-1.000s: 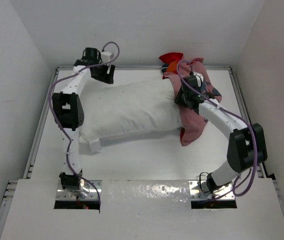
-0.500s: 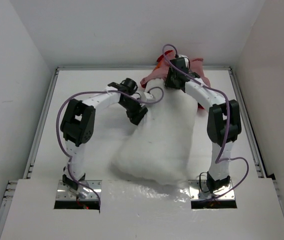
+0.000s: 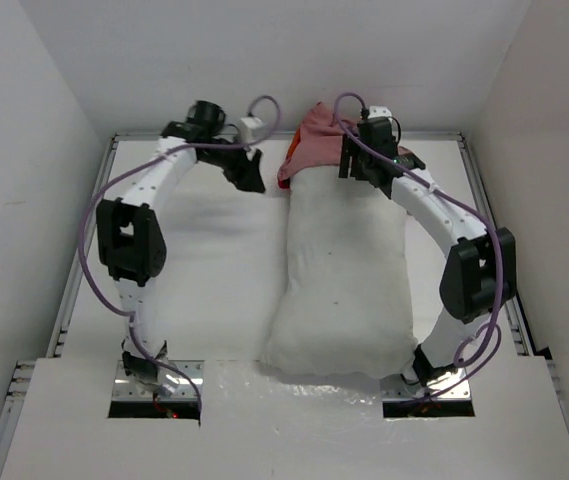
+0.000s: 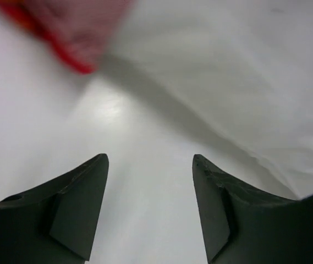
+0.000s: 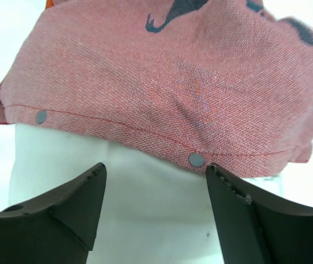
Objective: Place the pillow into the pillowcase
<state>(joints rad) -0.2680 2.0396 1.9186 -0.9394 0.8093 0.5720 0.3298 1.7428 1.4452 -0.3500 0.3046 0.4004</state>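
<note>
The white pillow (image 3: pixel 349 280) lies lengthwise on the table, one short end near the arm bases. Its far end is tucked under the red pillowcase (image 3: pixel 316 140), which is bunched against the back edge. In the right wrist view the pillowcase (image 5: pixel 162 82) shows its hem with metal snaps lying across the pillow (image 5: pixel 145 198). My right gripper (image 3: pixel 364 168) (image 5: pixel 155 171) hovers open just above that hem, holding nothing. My left gripper (image 3: pixel 250 176) (image 4: pixel 150 162) stands open over the bare table, left of the pillow (image 4: pixel 239 71), with a blurred corner of the pillowcase (image 4: pixel 71 33) ahead.
A raised metal rail (image 3: pixel 82 260) borders the table on the left, and a matching rail (image 3: pixel 489 200) runs along the right. White walls close in on three sides. A white board (image 3: pixel 294 420) covers the near edge between the arm bases.
The pillow has swung from crosswise to lengthwise, its far end now under the pillowcase. My right gripper has opened over the hem. My left arm has risen just left of the pillow's far end.
</note>
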